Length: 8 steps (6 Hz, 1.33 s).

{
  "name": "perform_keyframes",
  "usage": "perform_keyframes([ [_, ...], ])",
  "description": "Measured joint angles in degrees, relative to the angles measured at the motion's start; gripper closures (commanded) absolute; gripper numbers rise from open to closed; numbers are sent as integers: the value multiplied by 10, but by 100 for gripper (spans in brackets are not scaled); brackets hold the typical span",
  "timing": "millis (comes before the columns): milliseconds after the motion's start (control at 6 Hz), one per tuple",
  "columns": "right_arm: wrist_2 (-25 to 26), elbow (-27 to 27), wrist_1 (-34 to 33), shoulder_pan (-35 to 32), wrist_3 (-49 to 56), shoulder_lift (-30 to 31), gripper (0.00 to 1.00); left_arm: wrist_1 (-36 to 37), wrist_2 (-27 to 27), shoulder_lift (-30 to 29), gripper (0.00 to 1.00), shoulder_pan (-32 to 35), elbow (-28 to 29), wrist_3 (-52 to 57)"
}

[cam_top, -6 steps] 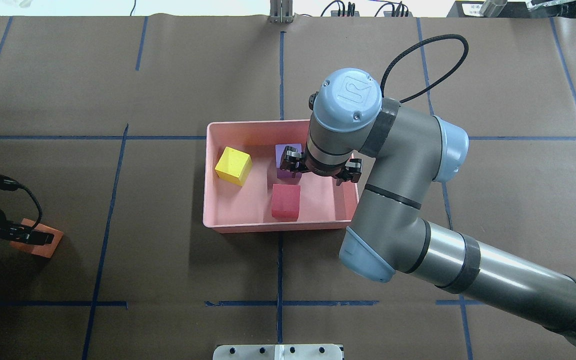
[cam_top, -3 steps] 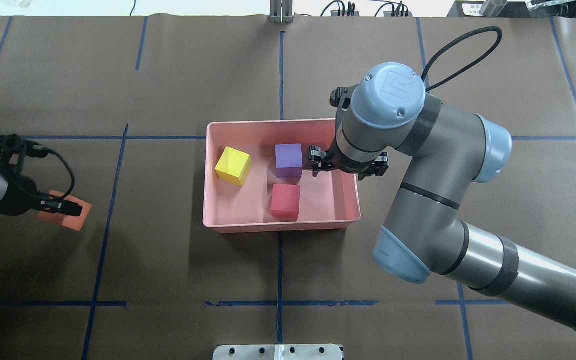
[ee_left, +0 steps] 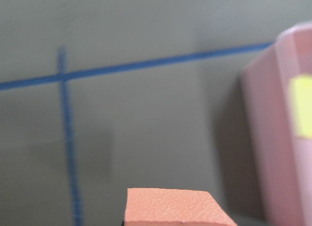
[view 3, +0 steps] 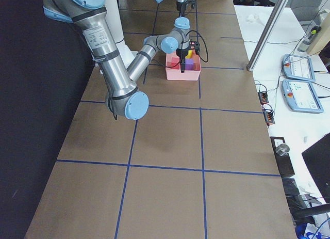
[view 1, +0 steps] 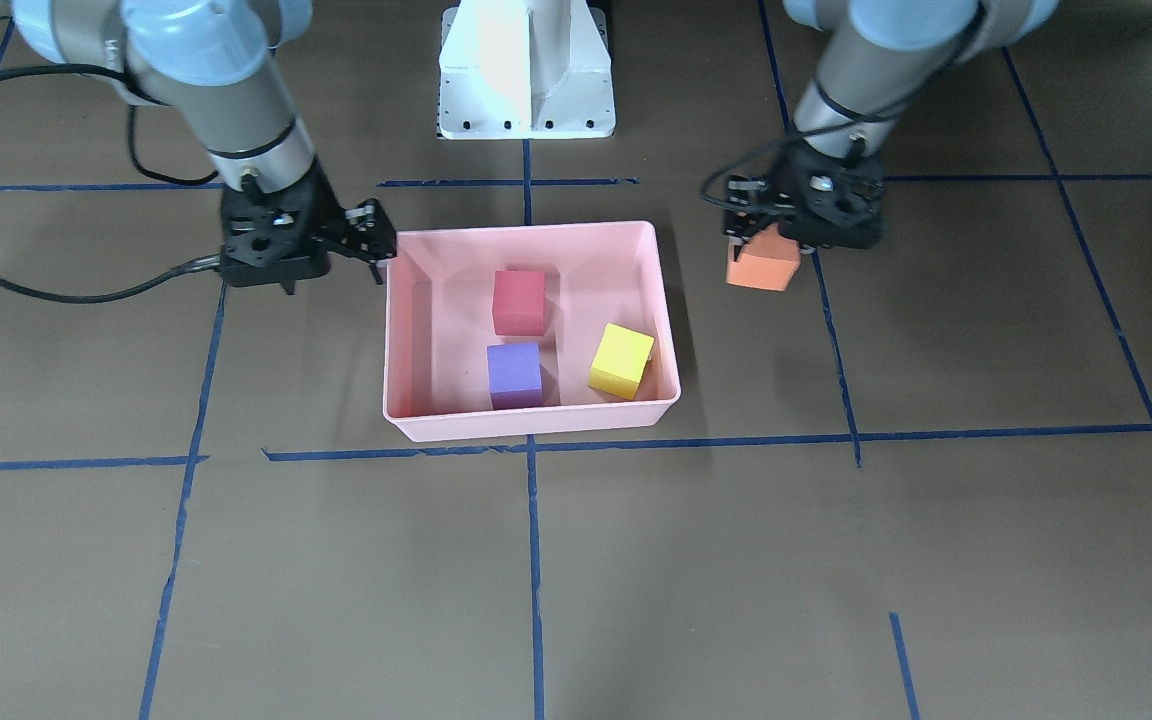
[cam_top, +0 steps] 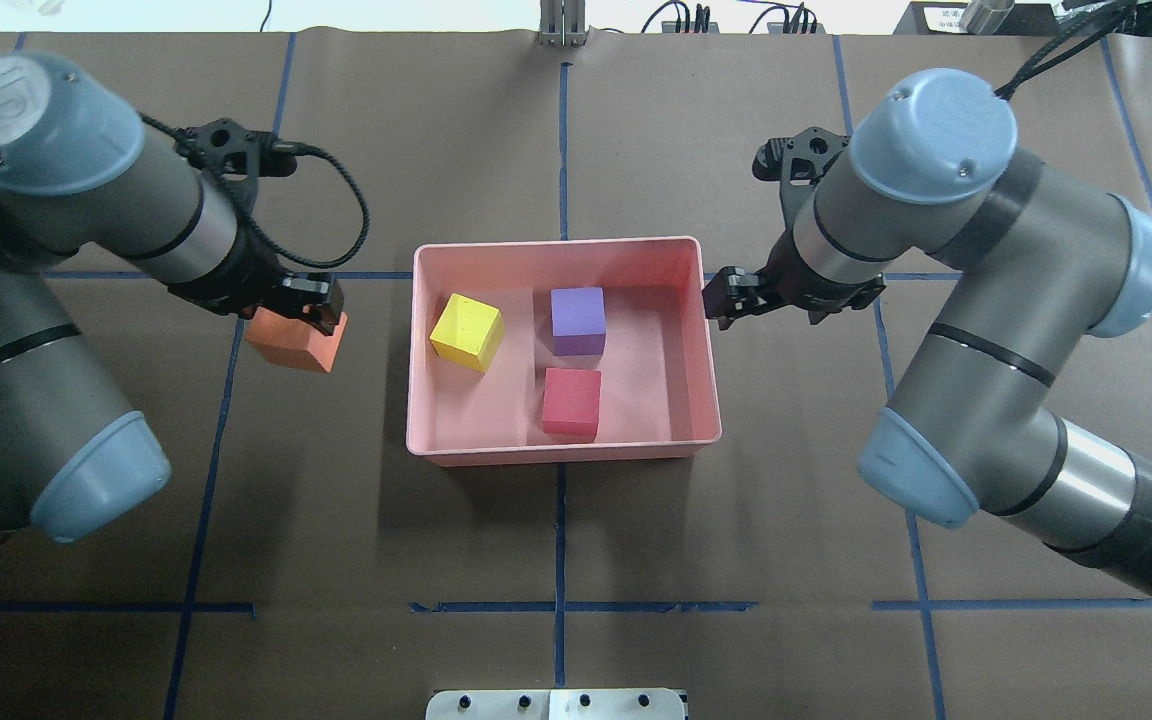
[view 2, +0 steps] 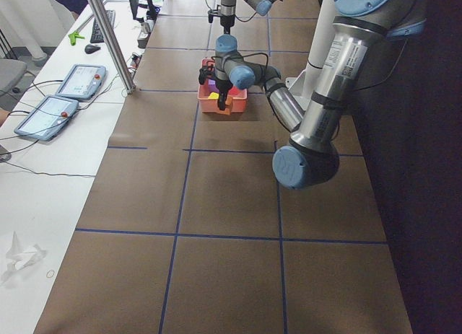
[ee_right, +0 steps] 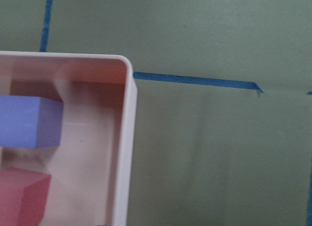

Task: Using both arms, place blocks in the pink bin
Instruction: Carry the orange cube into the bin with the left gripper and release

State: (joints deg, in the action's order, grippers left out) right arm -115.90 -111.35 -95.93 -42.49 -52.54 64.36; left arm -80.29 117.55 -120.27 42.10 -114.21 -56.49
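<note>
The left hand (cam_top: 308, 312) is closed on the small orange foam cube (cam_top: 291, 345), gripping it at its top. The cube hangs tilted below the fingers, near the left wall of the shallow pale pink plastic bin (cam_top: 561, 246) but still outside it. In the left wrist view the cube's top face fills the lower edge, with the bench and the bin's wall blurred beneath. Above the hand the wrist points steeply down. The grey left arm (cam_top: 26, 330) folds back at its blue-capped elbow toward the overhead view's left edge.

The right hand (view 1: 301, 248) holds nothing, and its jaws are spread wide. It hovers just outside the bin's right wall, one finger close to the rim. Its wrist also points down, and the grey right arm (cam_top: 996, 330) bends at the elbow and runs off the lower right of the overhead view.

Inside the bin sit the yellow foam cube (cam_top: 466, 332), turned slightly askew, the purple foam cube (cam_top: 577, 316) and the red foam cube (cam_top: 571, 398). None of the three touches another. The bin rests on the brown bench (cam_top: 556, 540), which is crossed by blue tape lines (cam_top: 560, 530).
</note>
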Motion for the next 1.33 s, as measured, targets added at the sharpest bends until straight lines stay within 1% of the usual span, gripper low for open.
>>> perform_keyframes([
  [167,-19,-18,1,-27,56,36,0,30,-15,-63,28,-28,16,-48],
  [333,-35,-33,1,-48,95,65,0,38,-50,-106,0,-63,42,-84],
  [500,-42,-47,1,-61,121,90,0,37,-88,-127,0,-91,63,-103],
  [667,-45,-62,1,-70,143,113,0,36,-106,-132,0,-101,69,-108],
  [833,-46,-78,1,-81,166,139,0,36,-111,-130,0,-103,66,-107],
  [1000,-51,-89,1,-101,200,165,0,37,-111,-121,0,-99,59,-95],
  [1167,-71,-92,1,-138,259,194,0,39,-109,-93,0,-84,37,-49],
  [1333,-97,-89,1,-186,333,226,0,39,-94,-52,0,-51,13,26],
])
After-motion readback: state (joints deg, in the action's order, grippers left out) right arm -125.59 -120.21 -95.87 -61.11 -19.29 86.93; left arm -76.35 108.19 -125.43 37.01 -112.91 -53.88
